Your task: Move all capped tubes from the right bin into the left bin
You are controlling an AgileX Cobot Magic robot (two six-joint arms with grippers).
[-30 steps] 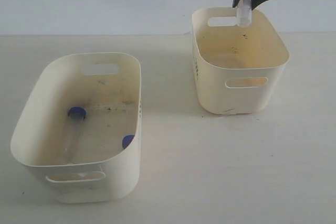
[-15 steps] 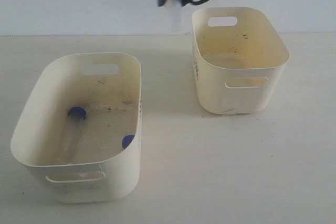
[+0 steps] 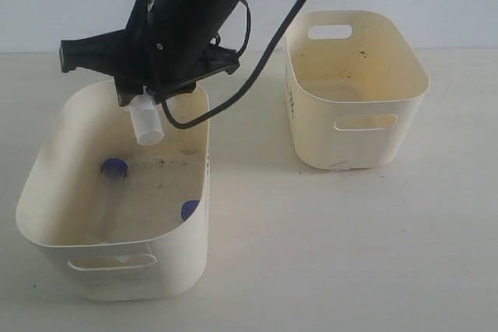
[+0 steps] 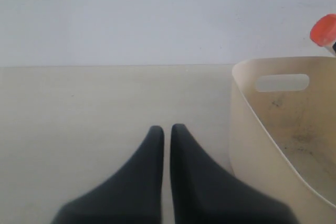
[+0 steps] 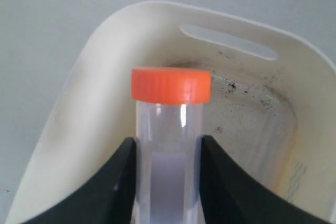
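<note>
Now the right tool point(image 5: 169, 153) is clamping the orange-capped tube point(image 5: 169, 129), holding it over the left bin point(image 3: 198, 223) where two blue-capped tubes point(image 3: 114, 166) are lying. Next it is probably needing only to open; the right bin point(image 3: 358, 145) is showing none.

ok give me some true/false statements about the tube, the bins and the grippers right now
1. The right gripper grips an orange-capped tube. True.
2. No tube shows inside the right bin. True.
3. The held tube hangs over the right bin. False: it hangs over the left bin.
4. The left bin shows one blue cap. False: two blue caps show.
5. The left gripper stands wide open. False: its jaws are closed together, holding nothing.
</note>
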